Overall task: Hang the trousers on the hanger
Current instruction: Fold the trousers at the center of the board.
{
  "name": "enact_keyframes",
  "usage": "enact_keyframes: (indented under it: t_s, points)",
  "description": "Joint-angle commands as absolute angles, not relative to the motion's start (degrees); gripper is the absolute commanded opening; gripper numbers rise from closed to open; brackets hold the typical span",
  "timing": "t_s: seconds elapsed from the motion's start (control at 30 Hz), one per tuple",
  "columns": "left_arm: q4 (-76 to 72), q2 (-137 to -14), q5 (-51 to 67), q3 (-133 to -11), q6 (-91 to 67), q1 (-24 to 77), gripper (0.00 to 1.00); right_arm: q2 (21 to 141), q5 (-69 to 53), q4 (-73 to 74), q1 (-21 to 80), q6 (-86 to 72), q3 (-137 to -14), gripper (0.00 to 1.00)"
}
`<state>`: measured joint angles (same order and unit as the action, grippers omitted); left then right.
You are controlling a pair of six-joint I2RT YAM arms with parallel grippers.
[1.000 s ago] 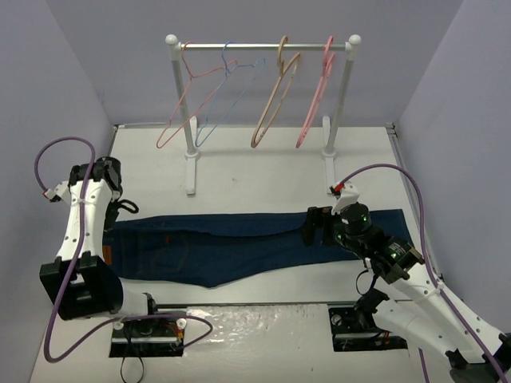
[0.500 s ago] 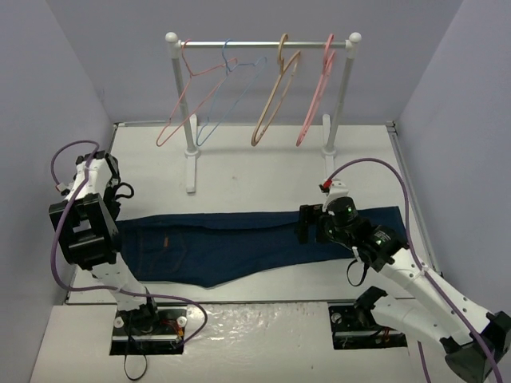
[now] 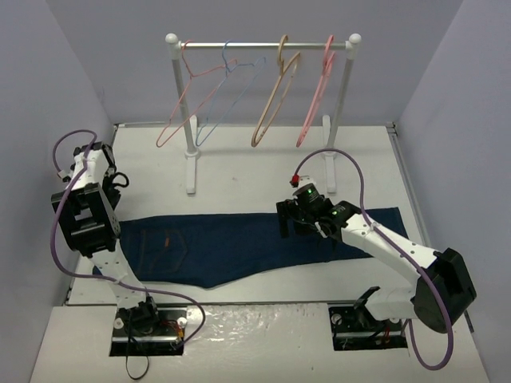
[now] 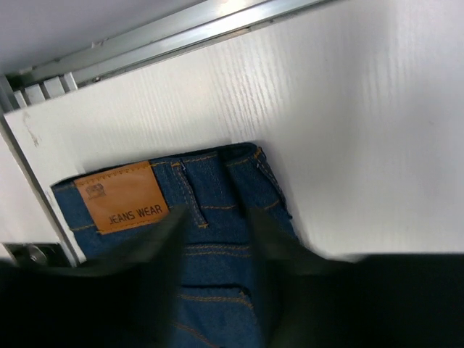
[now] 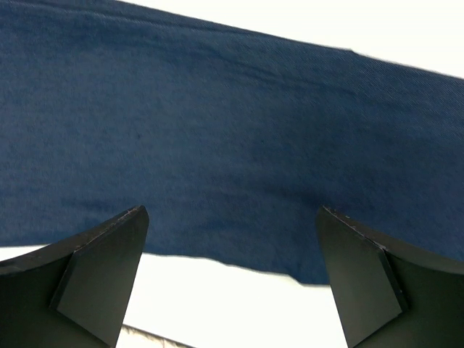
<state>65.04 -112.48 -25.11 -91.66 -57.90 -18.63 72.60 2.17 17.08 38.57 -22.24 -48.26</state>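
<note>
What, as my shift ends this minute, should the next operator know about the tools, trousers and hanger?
Left tool: open, hovering over the waistband end of the trousers, holding nothing.
Right tool: open, fingers spread above the leg cloth, holding nothing.
Trousers: lying flat and stretched across the table.
Hanger: hanging on the rack at the far side, among the thin pink and blue ones.
Done: nothing visible yet.
Left: grasp the trousers, take the hanger, and drape the trousers over it.
</note>
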Motion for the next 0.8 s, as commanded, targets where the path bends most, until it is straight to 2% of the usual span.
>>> enact_keyframes:
  t_s: [0.0, 0.07, 0.1, 0.17, 0.23, 0.4, 0.57, 0.77]
  points:
    - [58.7, -99.42, -21.81, -91.59, -51.59, -18.19, 0.61, 75.94, 8.42, 13.01, 38.99, -24.38, -52.56, 0.97]
    - [53.67, -92.66, -20.64, -88.01, -47.58, -14.72, 0.73, 76.97, 11.82, 13.08, 38.65, -26.19, -51.84, 0.97]
    - [51.83, -89.78, -20.2, -86.2, -45.99, -12.76, 0.75, 77.22, 12.69, 13.1, 38.31, -27.04, -51.68, 0.97]
    - [47.67, -83.9, -18.82, -80.2, -43.23, -7.59, 0.77, 77.33, 12.98, 13.1, 35.99, -28.77, -49.67, 0.97]
    - [44.98, -79.74, -18.55, -74.21, -42.69, 4.31, 0.79, 77.06, 12.51, 13.1, 32.58, -30.58, -46.92, 0.97]
    - [40.2, -76.74, -21.26, -61.89, -49.13, 21.16, 0.81, 75.47, 10.55, 13.27, 23.63, -32.97, -41.37, 0.98]
    - [34.01, -78.69, -19.18, -50.64, -56.7, 26.29, 0.81, 74.65, 10.26, 12.95, 20.07, -35.05, -38.69, 0.98]
    - [29.97, -87.32, -19.35, -50.06, -55.04, 25.88, 0.81, 80.59, 5.87, 7.71, 14.15, -36.04, -36.14, 0.98]
